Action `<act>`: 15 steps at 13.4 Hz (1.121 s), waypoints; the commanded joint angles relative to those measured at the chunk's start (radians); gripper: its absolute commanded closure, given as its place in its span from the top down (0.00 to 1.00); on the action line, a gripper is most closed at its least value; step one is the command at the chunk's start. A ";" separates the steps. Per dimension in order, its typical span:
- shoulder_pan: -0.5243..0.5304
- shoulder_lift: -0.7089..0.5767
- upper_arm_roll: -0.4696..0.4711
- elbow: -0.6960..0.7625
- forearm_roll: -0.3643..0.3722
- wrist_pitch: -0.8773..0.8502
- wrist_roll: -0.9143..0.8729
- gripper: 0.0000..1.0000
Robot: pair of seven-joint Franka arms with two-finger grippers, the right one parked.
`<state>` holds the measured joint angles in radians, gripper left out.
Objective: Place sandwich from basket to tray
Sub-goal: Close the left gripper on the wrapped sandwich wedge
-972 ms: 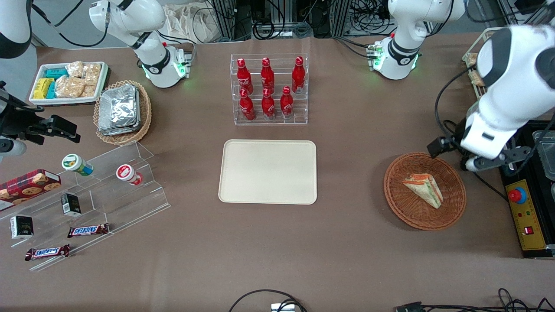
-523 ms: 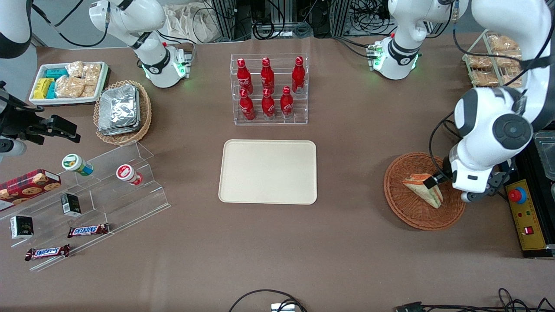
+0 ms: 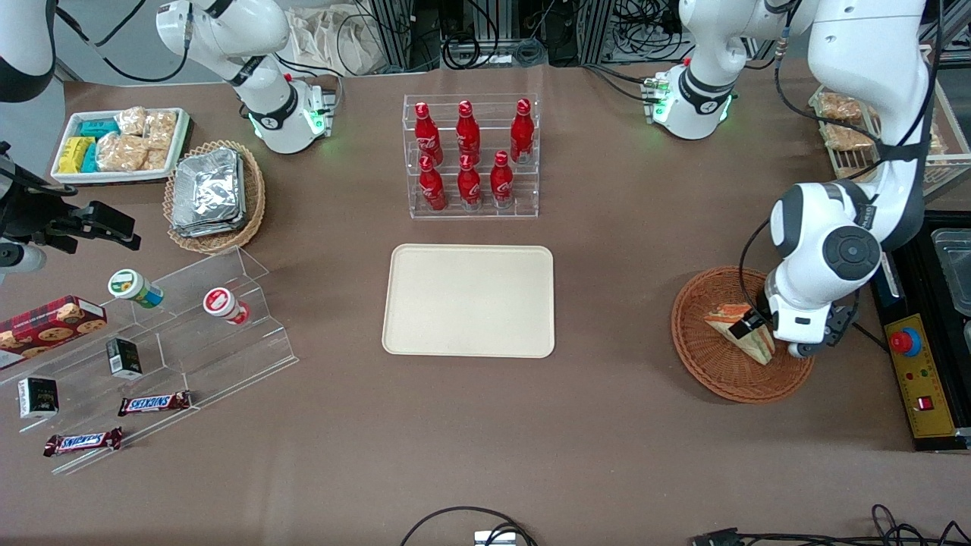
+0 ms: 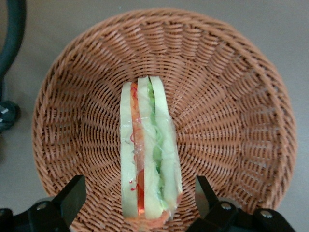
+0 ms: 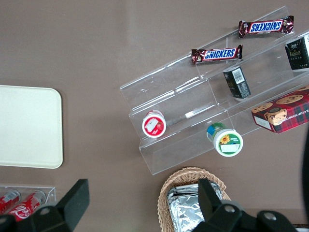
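The sandwich [image 4: 149,154] lies in the wicker basket [image 3: 709,362], standing on edge with its green and orange-red filling layers facing upward; nothing else lies in the basket. The gripper [image 4: 140,200] hangs low over the basket with its jaws wide open, one finger on each side of the sandwich and neither touching it, so it holds nothing. In the front view, the working arm's wrist covers the part of the basket nearest the working arm's end of the counter [image 3: 622,440]. The cream tray [image 3: 469,300] rests flat at the counter's middle, well apart from the basket, and carries nothing. Farther from the front camera than the tray, a clear rack [image 3: 472,156] holds six red bottles in two rows.
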<state>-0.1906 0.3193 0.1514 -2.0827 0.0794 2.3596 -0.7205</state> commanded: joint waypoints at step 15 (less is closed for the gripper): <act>-0.001 -0.028 -0.004 0.281 0.017 -0.377 0.382 0.00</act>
<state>-0.1922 0.3188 0.1505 -1.9096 0.0914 2.1251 -0.4531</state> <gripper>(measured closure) 0.828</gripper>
